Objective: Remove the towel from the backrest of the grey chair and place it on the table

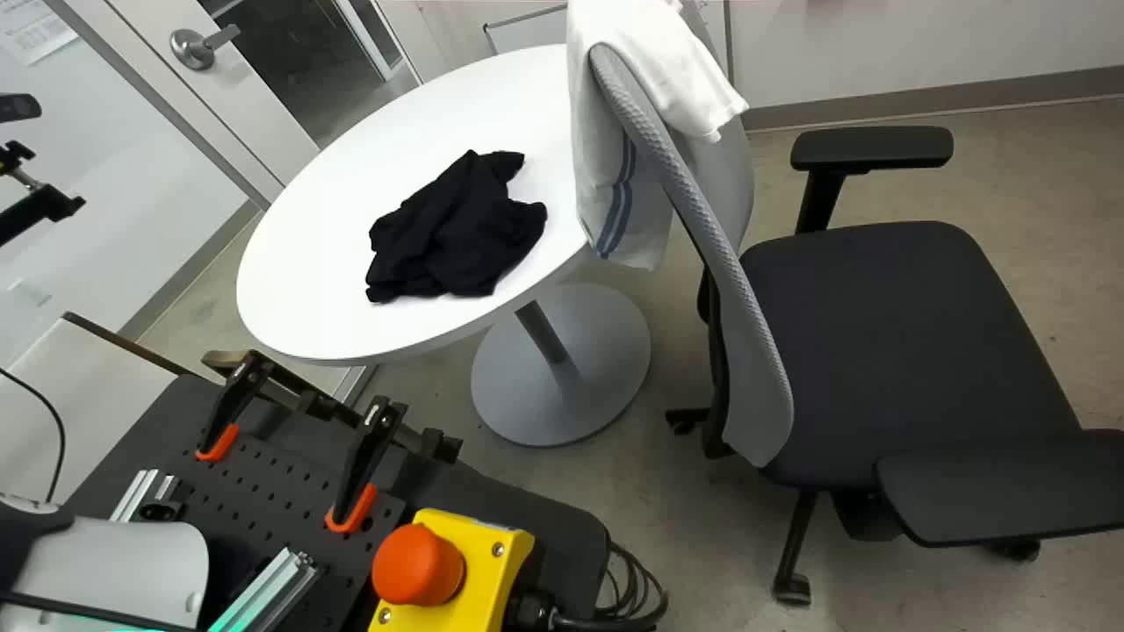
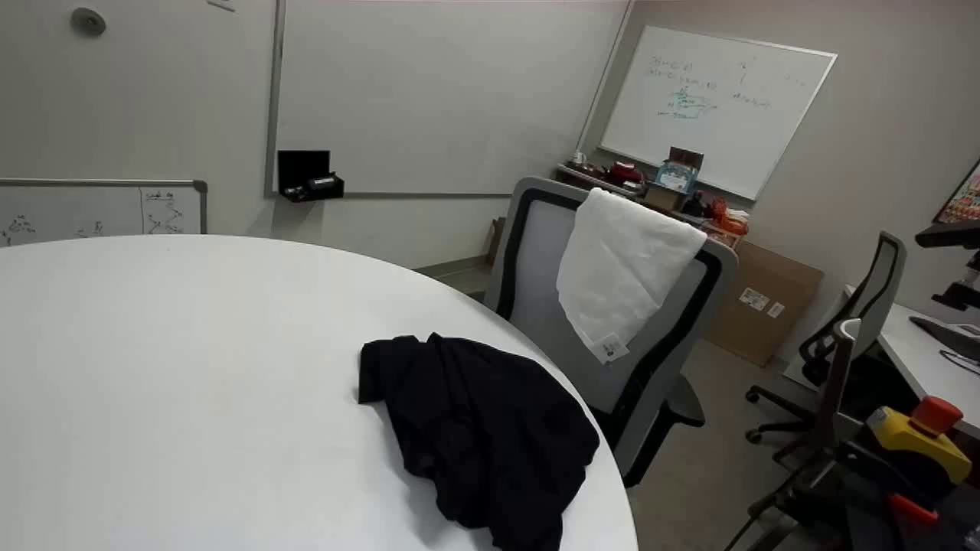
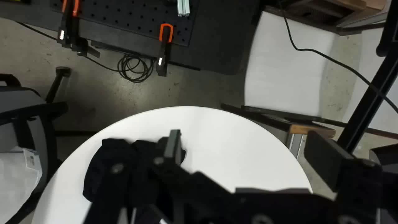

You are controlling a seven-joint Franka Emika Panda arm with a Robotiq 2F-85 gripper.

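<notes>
— How do the jaws stand?

— Spread wide. In the wrist view the fingers are well apart, with nothing held between them.

— And just past them?

— The round white desk. A crumpled black cloth lies on it near the rim, partly hidden behind the jaws in that view; both exterior views show the cloth too.

— Where is the towel, then?

— On the grey chair, just beside the desk. It is draped over the top of the backrest, and in an exterior view it hangs down both sides.

— Does it touch the desk?

— I cannot tell from these views.

— Any markings?

— It is white. Blue stripes show on it in an exterior view, and in an exterior view a small label sits at its lower corner.

— Further out?

— Two black-and-orange clamps sit at the edge of a perforated board, near a yellow box with a red-orange button.

— And by the far wall?

— A whiteboard with writing on it, and below it, to one side, a piece of brown cardboard standing on the floor
</notes>
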